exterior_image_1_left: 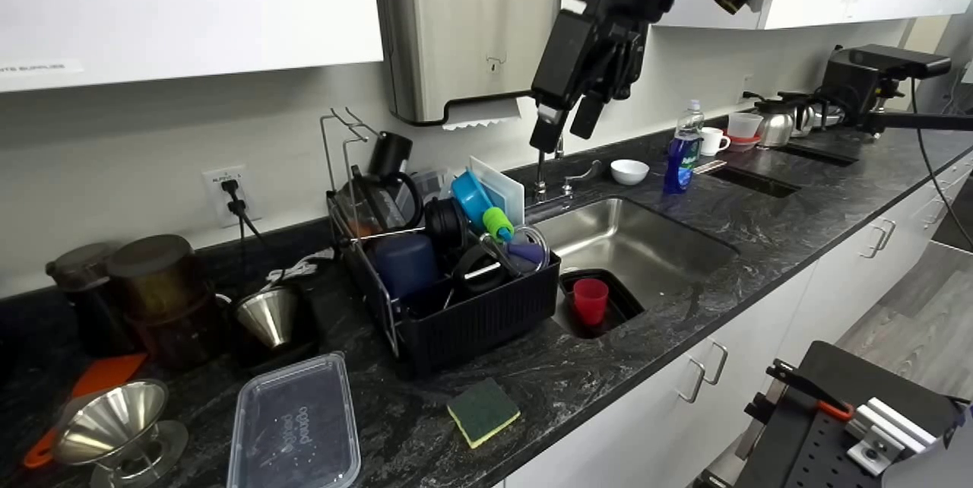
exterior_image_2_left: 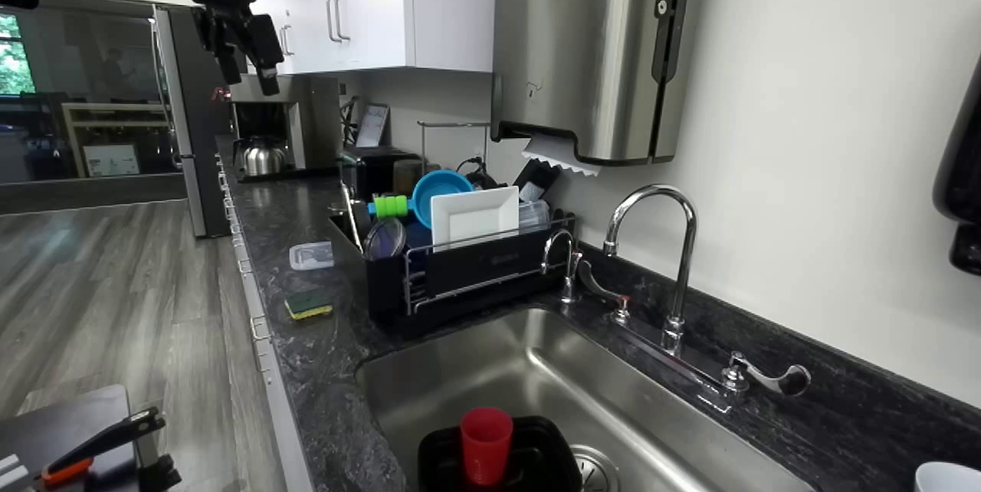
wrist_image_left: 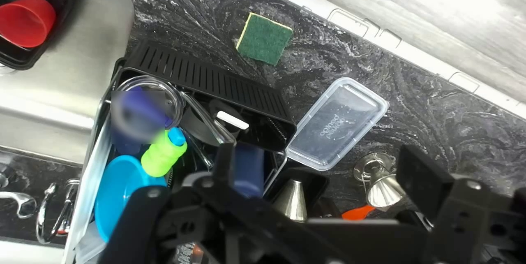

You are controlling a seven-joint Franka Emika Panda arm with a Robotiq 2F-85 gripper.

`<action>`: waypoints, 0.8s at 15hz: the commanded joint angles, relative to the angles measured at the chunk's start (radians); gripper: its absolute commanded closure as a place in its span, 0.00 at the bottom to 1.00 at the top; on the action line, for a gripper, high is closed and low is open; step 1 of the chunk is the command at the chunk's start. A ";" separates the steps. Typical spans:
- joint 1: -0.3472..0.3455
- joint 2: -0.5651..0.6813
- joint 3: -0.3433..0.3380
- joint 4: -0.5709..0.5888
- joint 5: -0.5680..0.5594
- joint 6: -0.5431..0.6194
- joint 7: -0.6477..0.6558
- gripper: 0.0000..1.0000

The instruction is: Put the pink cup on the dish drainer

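The pink cup (exterior_image_1_left: 591, 301), reddish and plain, stands in a black tray (exterior_image_1_left: 625, 304) inside the sink; it also shows in an exterior view (exterior_image_2_left: 486, 446) and at the upper left of the wrist view (wrist_image_left: 26, 21). The dish drainer (exterior_image_1_left: 486, 324), black with a wire frame, stands on the counter beside the sink, full of dishes; it also shows in an exterior view (exterior_image_2_left: 498, 264) and the wrist view (wrist_image_left: 205, 81). My gripper (exterior_image_1_left: 564, 132) is open and empty, high above the counter and apart from the cup; it also shows in an exterior view (exterior_image_2_left: 250, 83) and the wrist view (wrist_image_left: 320, 173).
The drainer holds a blue strainer (exterior_image_1_left: 473, 199), a white plate (exterior_image_2_left: 475, 216) and a carafe. A sponge (exterior_image_1_left: 484, 412), a clear container (exterior_image_1_left: 296, 427) and a metal funnel (exterior_image_1_left: 114, 423) lie on the counter. Faucets (exterior_image_2_left: 682, 262), a paper towel dispenser (exterior_image_1_left: 486, 24) and cabinets line the wall.
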 commanded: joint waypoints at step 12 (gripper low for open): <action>-0.095 0.160 -0.073 -0.068 -0.029 0.115 0.011 0.00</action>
